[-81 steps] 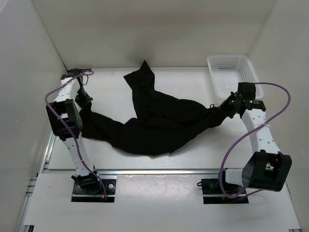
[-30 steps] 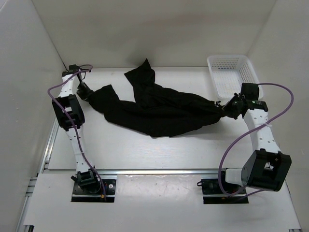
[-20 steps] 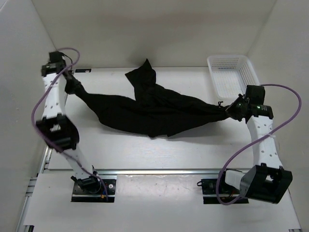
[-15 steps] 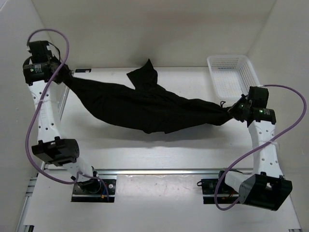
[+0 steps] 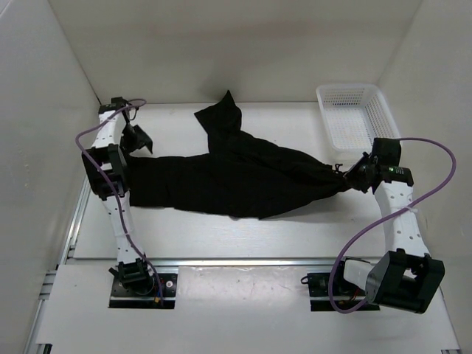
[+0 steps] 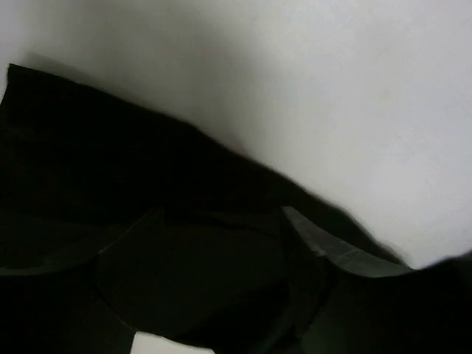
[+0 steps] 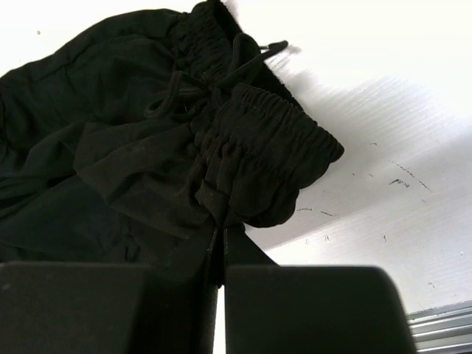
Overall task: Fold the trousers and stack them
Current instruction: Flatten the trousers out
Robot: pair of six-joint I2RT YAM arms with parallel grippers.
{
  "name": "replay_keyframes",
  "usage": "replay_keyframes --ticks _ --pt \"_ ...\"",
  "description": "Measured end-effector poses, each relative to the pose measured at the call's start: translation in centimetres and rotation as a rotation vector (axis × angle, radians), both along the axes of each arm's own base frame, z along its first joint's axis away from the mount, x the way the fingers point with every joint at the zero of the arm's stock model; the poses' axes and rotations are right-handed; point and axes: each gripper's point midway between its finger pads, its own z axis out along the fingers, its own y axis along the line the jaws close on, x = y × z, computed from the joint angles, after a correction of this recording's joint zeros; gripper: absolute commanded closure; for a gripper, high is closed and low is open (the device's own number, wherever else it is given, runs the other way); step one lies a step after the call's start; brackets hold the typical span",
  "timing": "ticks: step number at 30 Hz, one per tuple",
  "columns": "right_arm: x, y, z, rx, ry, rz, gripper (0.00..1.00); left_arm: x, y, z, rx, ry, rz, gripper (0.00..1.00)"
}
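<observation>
The black trousers [image 5: 243, 177] lie stretched across the table from left to right, with one leg [image 5: 221, 118] pointing toward the back wall. My left gripper [image 5: 137, 140] hovers open just behind the left leg end [image 5: 129, 181], holding nothing. In the left wrist view, black cloth [image 6: 110, 184] fills the lower part and my fingers barely stand out from it. My right gripper [image 5: 354, 174] is shut on the elastic waistband [image 7: 258, 147] at the right end. Its fingertips [image 7: 220, 251] pinch the gathered cloth beside the drawstring [image 7: 177, 96].
A white mesh basket [image 5: 350, 88] stands at the back right corner, just behind my right gripper. White walls close in the table on the left, back and right. A metal rail [image 5: 236, 260] runs along the near edge.
My left arm, raised high at the left with the leg end stretched taut, has come down and let go. The left part of the cloth now lies flat on the table. My right gripper keeps its grip.
</observation>
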Motion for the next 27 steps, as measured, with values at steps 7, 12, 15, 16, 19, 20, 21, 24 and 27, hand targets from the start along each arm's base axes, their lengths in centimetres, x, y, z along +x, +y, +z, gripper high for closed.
replay_keyframes --ticks 7,12,15,16,19,20,21,24,27 --pt "0.2 0.0 0.5 -0.001 -0.023 0.002 0.99 -8.1 0.9 8.5 0.068 -0.084 0.072 0.55" --pt "0.1 0.2 0.6 0.003 -0.03 0.012 0.99 -15.0 0.2 11.2 0.088 -0.15 0.136 0.4" --pt "0.2 0.3 0.7 0.007 -0.032 0.02 0.99 -17.6 -1.2 8.3 0.036 -0.088 0.14 0.25" --pt "0.2 0.4 0.7 0.01 -0.033 0.022 0.99 -18.2 -1.7 6.9 0.01 -0.057 0.14 0.23" --pt "0.2 0.6 0.7 0.02 -0.034 0.03 0.99 -19.9 -3.6 2.9 -0.078 0.052 0.138 0.21" --pt "0.2 0.7 0.7 0.023 -0.034 0.033 0.99 -20.3 -4.2 1.9 -0.101 0.082 0.134 0.21" --pt "0.1 0.8 0.8 0.026 -0.035 0.035 0.99 -20.5 -4.6 1.0 -0.119 0.105 0.132 0.21" --pt "0.1 0.9 0.9 0.033 -0.041 0.042 0.98 -20.7 -5.4 -0.4 -0.147 0.124 0.133 0.21" --pt "0.0 1.0 1.2 0.035 -0.052 0.045 0.98 -20.1 -5.6 -1.1 -0.158 0.117 0.147 0.27"
